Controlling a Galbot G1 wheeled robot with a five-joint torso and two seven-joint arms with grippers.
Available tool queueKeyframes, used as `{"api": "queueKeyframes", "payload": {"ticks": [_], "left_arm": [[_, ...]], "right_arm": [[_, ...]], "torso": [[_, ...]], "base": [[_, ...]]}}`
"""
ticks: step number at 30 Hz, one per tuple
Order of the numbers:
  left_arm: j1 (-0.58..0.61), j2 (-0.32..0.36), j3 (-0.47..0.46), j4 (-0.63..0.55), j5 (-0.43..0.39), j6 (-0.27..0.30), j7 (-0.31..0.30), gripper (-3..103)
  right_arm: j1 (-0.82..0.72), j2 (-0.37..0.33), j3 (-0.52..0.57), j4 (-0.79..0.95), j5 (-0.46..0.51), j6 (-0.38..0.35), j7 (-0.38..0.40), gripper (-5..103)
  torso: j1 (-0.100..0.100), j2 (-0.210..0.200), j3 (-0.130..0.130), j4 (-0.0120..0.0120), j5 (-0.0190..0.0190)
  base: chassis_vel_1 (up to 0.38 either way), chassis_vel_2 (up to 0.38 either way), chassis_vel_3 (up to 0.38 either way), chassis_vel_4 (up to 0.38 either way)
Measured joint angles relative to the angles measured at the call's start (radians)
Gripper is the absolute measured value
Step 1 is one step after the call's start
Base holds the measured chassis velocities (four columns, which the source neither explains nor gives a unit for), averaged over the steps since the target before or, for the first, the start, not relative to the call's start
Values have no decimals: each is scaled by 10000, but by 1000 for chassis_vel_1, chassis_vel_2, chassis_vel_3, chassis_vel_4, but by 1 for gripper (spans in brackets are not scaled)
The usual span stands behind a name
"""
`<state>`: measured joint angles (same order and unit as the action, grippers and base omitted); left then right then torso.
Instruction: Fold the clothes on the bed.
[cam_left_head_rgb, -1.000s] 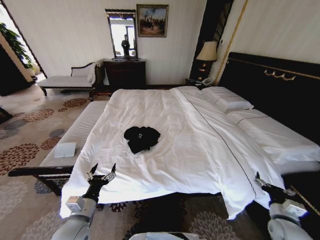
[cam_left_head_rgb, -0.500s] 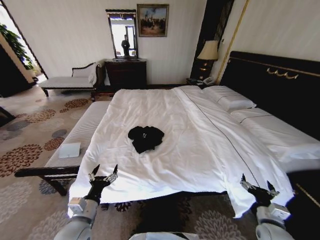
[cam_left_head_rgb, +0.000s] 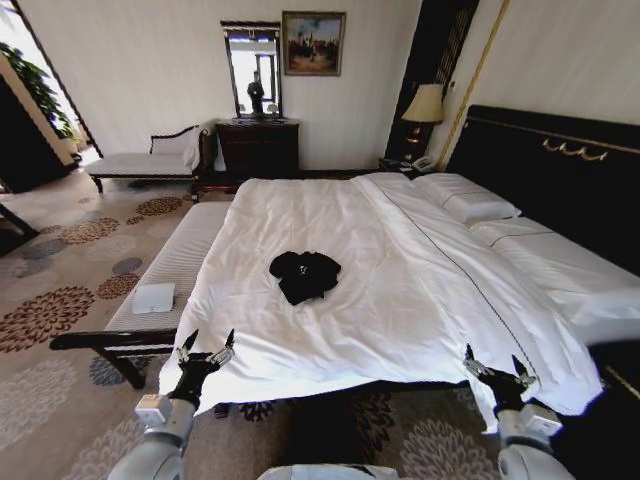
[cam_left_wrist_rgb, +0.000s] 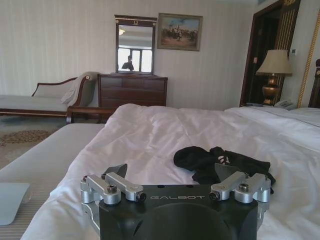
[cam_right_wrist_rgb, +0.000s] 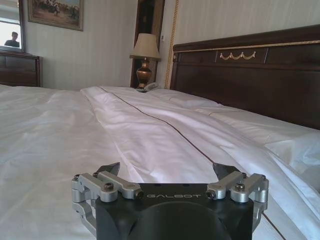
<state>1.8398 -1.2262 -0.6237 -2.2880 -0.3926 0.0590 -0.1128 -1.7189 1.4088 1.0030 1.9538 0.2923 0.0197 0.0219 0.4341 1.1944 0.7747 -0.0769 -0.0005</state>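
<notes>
The large double bed (cam_left_head_rgb: 400, 290) with white sheets, white duvet and a tall dark headboard trimmed in gold fills the middle of the head view, its headboard at about three o'clock and its near side edge running across at six o'clock. On the duvet, slightly toward nine o'clock of the mattress centre, lies the small black short-sleeved T-shirt (cam_left_head_rgb: 305, 275) of soft fabric, bunched in a crumpled heap with a speck of white lettering showing; in the left wrist view the same black heap (cam_left_wrist_rgb: 220, 162) lies on the white cover beyond the gripper. The left gripper (cam_left_head_rgb: 204, 350), black with silver finger links, hangs at seven o'clock in the head view just off the near edge of the bed, well apart from the T-shirt, its two fingers spread wide apart and holding nothing. The right gripper (cam_left_head_rgb: 498, 367) hangs at five o'clock by the draped corner of the duvet, its fingers likewise splayed apart and empty, pointing across the cover toward the two white pillows (cam_left_head_rgb: 470, 203) at two o'clock. A long pale striped bench (cam_left_head_rgb: 170, 270) with a dark wooden frame stands just beside the bed at nine o'clock, with a small flat white object (cam_left_head_rgb: 153, 297) lying on it.
</notes>
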Motion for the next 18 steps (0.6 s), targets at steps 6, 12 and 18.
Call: {"api": "queueKeyframes", "payload": {"ticks": [6,12,18], "left_arm": [[-17,4,0,17,-4,0,-1,98],[-32,13,18,33,-4,0,0,98],[-54,31,18,30,-27,0,-1,98]], "right_arm": [[-25,-6,4,8,-122,129,-45,100],[-71,55,15,38,-173,150,-52,100],[-173,91,12,66,-419,216,20,100]], "torso": [[-2,1,-2,1,-6],[-2,2,-2,1,-4],[0,0,-1,0,4]], "base": [[0,0,0,0],[-84,-103,94,89],[-223,-176,204,151]]}}
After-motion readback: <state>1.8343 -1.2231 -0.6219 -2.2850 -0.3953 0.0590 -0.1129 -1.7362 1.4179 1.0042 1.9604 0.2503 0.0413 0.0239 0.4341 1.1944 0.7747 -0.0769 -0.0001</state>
